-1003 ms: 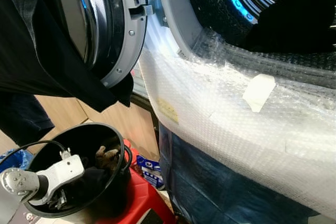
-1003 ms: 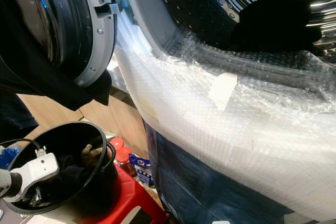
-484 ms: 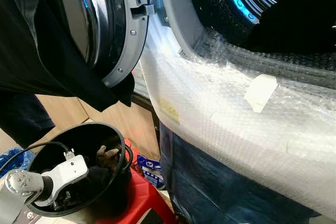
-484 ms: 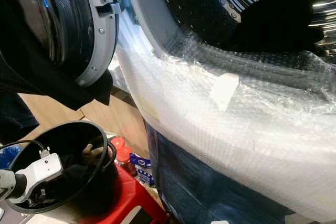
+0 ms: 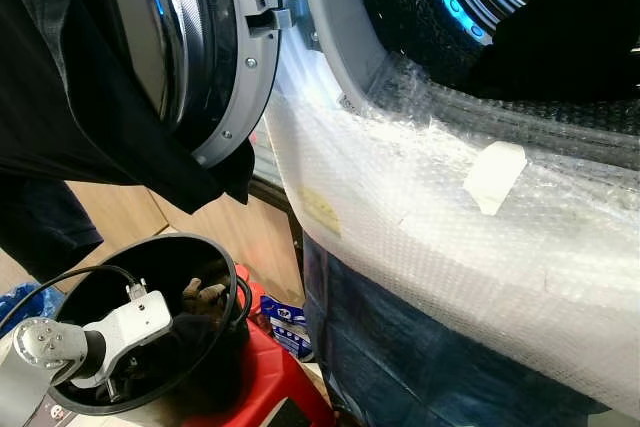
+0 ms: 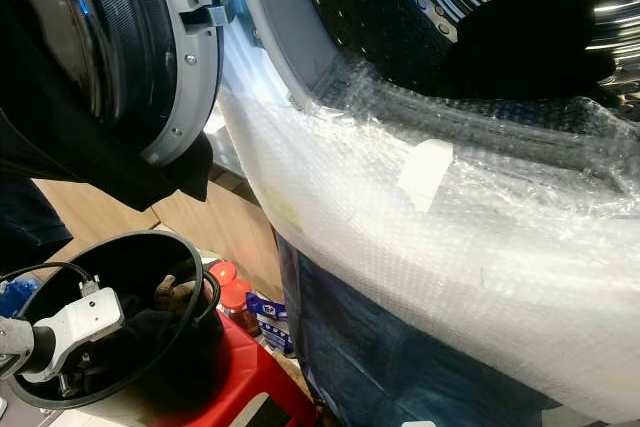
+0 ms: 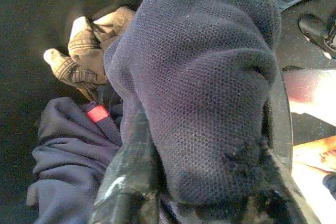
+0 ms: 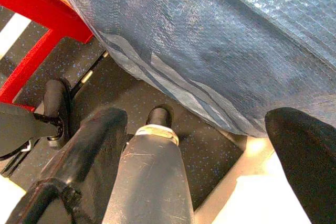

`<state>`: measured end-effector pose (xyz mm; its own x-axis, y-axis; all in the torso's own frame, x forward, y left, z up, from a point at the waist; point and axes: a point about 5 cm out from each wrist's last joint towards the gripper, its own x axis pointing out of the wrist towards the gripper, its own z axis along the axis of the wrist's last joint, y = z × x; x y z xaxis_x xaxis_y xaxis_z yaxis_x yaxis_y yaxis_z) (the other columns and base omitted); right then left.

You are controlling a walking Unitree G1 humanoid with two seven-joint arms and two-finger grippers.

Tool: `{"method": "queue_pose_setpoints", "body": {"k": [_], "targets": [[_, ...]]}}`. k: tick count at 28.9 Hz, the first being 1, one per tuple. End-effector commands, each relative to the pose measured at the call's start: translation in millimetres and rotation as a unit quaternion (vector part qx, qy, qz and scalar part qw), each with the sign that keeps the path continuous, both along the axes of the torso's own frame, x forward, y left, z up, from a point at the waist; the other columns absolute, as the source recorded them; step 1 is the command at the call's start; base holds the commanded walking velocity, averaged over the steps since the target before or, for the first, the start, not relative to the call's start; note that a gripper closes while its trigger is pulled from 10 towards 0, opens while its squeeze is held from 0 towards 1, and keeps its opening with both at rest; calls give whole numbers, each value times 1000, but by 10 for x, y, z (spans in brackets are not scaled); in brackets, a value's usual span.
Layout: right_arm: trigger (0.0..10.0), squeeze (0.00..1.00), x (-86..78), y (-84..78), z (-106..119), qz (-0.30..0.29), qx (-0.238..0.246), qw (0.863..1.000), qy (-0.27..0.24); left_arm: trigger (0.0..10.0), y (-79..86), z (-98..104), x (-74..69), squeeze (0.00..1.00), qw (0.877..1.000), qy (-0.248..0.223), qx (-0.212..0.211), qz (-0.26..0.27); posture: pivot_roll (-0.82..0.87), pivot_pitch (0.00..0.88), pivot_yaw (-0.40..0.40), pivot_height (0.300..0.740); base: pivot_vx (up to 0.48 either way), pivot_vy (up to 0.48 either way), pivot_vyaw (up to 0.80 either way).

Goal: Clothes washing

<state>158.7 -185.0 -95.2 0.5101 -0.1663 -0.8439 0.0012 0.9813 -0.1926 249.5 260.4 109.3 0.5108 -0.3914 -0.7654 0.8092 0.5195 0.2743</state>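
Left eye view: the washing machine's round door stands open at the upper left, with a dark garment hanging across it. The drum opening lies at the upper right, lit blue at its rim. The machine's front below the opening is wrapped in bubble wrap bearing a patch of pale tape. A black bucket sits on a red stool at the lower left, and the left arm's white wrist reaches down into it.

Right eye view: the same arrangement; the left arm enters the bucket over its near rim, and brownish cloth shows inside, beside the wrist.

Left wrist view: the left gripper is clenched on a navy knit garment, whose bulk bulges between and over the two black fingers. Beneath it lie a second, smoother navy garment with a red tab and a crumpled tan garment, all on the bucket's dark floor.

Right wrist view: the right gripper hangs idle near the floor with its fingers spread wide and nothing between them, beside the wrapped machine front and the stool's red legs.

Step in hand, judged: picking laundry out of the bucket. The next move calls for lifting the knit garment clear of the bucket rim, then carrying it up and to the right, over the wrapped lip, into the drum
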Motion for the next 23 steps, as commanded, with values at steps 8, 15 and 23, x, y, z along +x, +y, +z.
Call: {"method": "queue_pose_setpoints", "body": {"k": [8, 15, 23], "targets": [[10000, 0, -72, 25, -30, -5, 6, 1000, 6, 0, -29, 19, 17, 0, 1000, -6, 3, -12, 98, 79, 126, 740, 0, 0, 0], [10000, 0, -86, 18, -35, -11, 8, 1000, 7, 0, -68, 94, 38, 0, 1000, -8, -8, -22, 96, 54, 133, 740, 0, 0, 0], [10000, 0, -41, 73, -23, -4, 14, 1000, 2, 0, -74, 398, 96, 0, 998, -30, -36, -36, 99, 28, 141, 740, 0, 0, 0]]}}
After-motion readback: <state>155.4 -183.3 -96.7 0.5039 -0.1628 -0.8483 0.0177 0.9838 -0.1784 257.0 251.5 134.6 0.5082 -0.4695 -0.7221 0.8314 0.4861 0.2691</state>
